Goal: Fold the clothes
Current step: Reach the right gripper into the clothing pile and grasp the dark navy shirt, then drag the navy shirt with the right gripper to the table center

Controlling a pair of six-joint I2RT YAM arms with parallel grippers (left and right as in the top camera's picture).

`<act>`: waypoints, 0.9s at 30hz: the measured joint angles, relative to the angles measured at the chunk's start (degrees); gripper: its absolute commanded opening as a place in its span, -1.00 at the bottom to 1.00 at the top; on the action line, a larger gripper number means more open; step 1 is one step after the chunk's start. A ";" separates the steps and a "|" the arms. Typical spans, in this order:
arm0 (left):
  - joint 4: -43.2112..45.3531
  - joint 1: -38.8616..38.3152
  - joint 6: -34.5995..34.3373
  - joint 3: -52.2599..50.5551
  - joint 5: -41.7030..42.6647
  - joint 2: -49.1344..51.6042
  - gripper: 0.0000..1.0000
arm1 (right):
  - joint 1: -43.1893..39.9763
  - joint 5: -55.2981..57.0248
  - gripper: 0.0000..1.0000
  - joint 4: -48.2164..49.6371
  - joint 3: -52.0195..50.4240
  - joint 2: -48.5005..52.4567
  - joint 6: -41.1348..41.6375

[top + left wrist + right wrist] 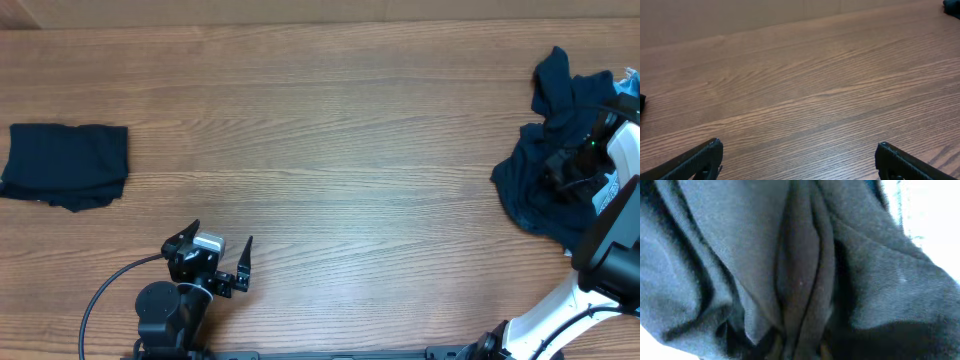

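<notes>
Right edge of the overhead view: right gripper (570, 168) down in a heap of crumpled clothes (535, 195), fingers lost among the folds. Jaws only a little way apart and closing on the cloth between them. Right wrist view mostly filled with the same crumpled clothes (800, 270): soft, matte fabric, blue-grey where lit and nearly black in the creases, with long upright pleats bunching toward the bottom centre.

Bottom left of the overhead view: left gripper (220, 242) well above the bare table (330, 120), jaws spread wide, nothing between them. Same story in the left wrist view: black fingers (700, 157) at the two lower corners, only wood grain in the gap. Well apart from both lots of cloth. Black cable (100, 295) curving off the arm toward the bottom edge.

Far left, mid-height: a folded garment (65, 165), dark navy, flat and roughly rectangular with a slightly uneven lower edge, across the whole width of the table from the heap. Table in brown wood finish, smooth, with fine grain running left to right.
</notes>
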 measured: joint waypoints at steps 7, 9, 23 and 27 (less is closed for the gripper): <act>0.00 0.00 0.00 0.00 0.00 0.00 1.00 | 9.46 -14.23 -0.92 3.17 7.28 -20.79 -2.91; 0.00 0.00 0.00 0.00 0.00 0.00 1.00 | 16.04 -18.16 -0.92 6.82 9.84 -28.52 -3.21; 0.02 0.00 0.00 0.00 0.00 0.00 1.00 | 48.96 -19.02 -0.92 9.73 10.29 -22.69 3.02; 0.00 0.00 0.00 0.00 0.02 0.00 1.00 | 51.12 -16.79 -0.92 9.73 10.27 -22.05 3.50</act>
